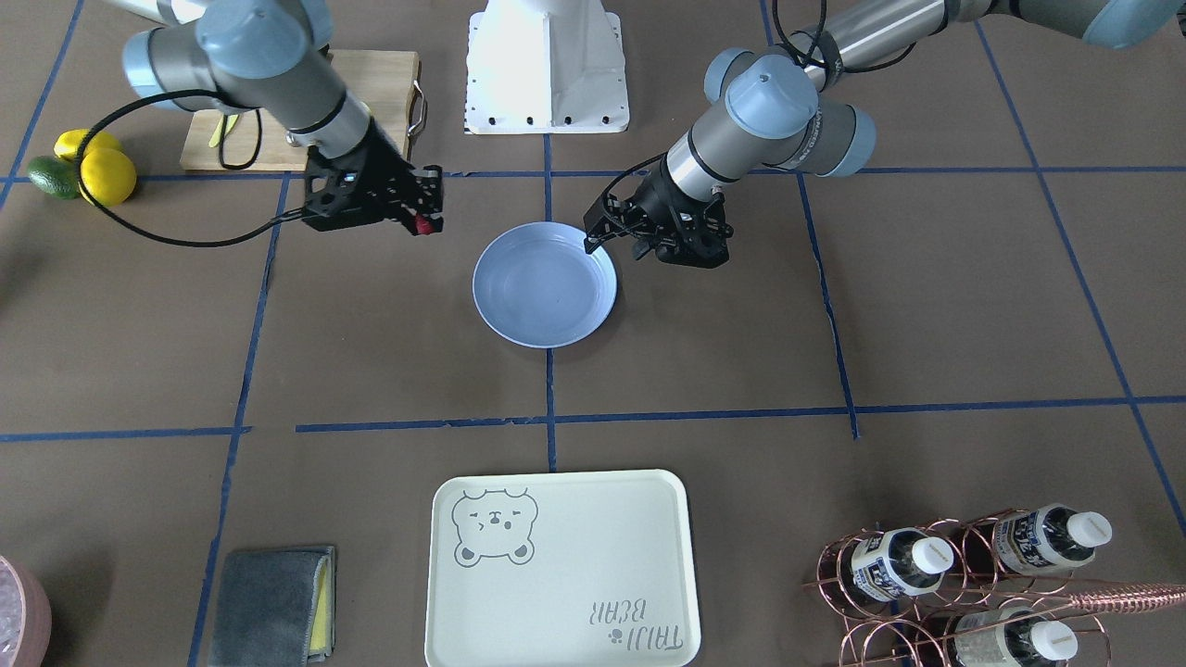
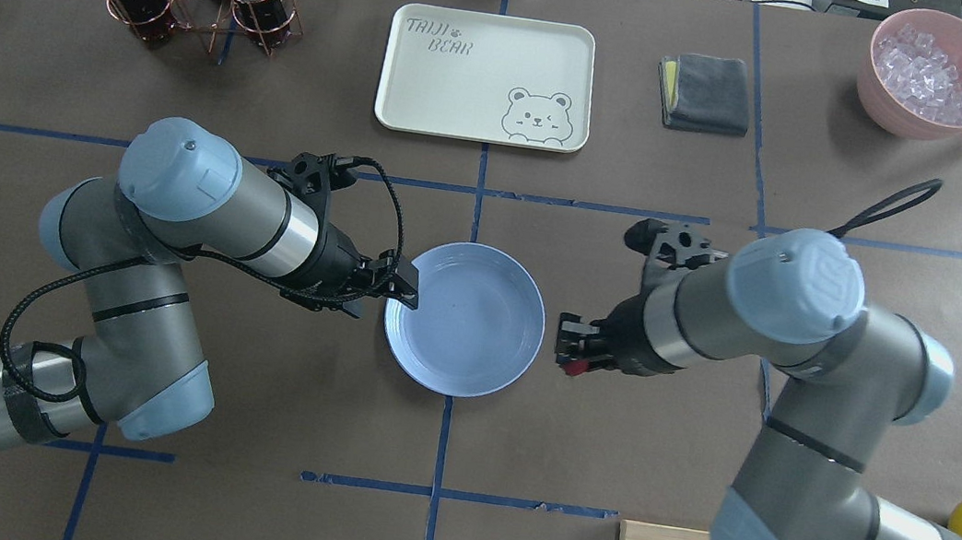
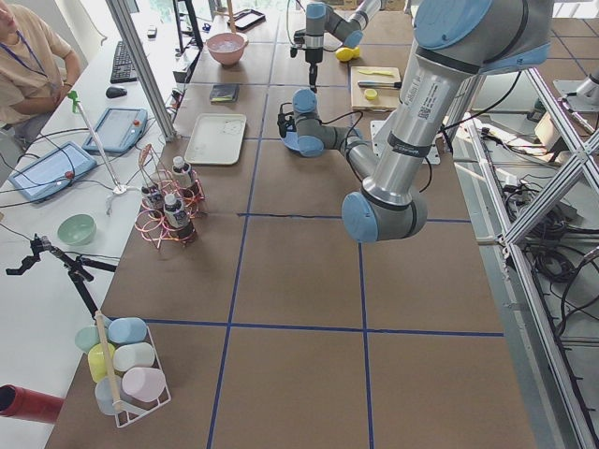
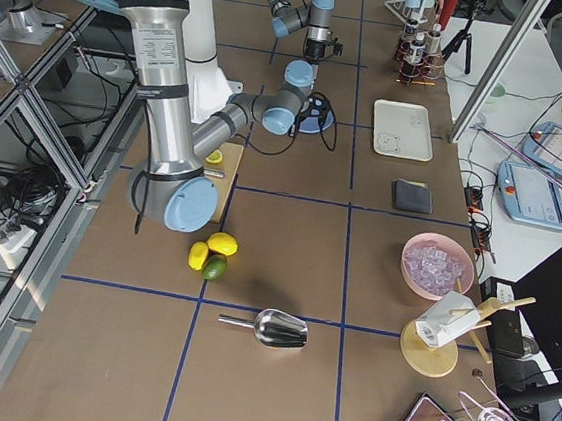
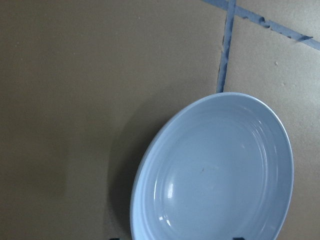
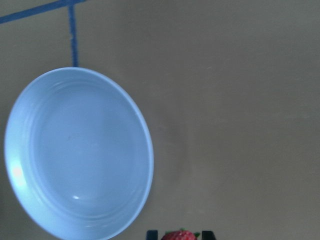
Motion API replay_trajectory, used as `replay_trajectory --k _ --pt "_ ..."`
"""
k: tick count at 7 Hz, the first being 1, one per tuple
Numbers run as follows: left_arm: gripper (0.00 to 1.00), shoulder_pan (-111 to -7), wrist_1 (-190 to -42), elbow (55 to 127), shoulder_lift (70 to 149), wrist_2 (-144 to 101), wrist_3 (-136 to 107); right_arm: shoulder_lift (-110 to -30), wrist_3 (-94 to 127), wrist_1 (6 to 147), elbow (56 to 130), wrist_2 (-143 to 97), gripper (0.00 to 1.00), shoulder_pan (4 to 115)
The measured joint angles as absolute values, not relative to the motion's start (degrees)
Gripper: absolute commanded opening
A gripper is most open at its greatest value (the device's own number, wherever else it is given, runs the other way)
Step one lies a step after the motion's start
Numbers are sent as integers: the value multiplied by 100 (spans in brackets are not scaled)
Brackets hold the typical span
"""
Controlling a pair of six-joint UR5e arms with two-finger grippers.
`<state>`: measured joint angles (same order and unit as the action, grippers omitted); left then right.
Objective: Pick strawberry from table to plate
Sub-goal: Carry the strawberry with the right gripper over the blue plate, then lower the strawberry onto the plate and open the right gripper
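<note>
Strawberry [image 6: 179, 235] is pinched between the right gripper's [image 2: 569, 363] fingers, held off the table [image 2: 608, 435]. The empty plate [image 2: 474, 325] lies just beside it, toward the robot's left; a short sideways carry should centre it. Beyond, at the far rim, the left gripper [image 2: 404, 290] hangs wide open, empty.

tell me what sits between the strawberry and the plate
Only bare table separates the strawberry, in the right gripper, from the plate; the overhead view shows it.
</note>
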<state>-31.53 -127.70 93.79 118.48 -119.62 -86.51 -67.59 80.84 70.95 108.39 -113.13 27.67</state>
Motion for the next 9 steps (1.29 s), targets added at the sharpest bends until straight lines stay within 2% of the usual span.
replay_trajectory --k 2,4,6,9 --pt "80 -3177 -12771 9411 11743 -11962 -8634 -5770 8253 7793 10443 -10843 0 2331" --pt "80 -3220 -12776 9603 11541 -11964 -8617 -5155 8301 7944 9678 -10266 0 2237" --pt "80 -3270 -12777 9810 11359 -11977 -8608 -4919 8315 7934 9152 -9863 0 2235" --pt "80 -3281 -12775 9848 11323 -11963 -8617 -4839 8397 7915 8923 -9500 0 2241"
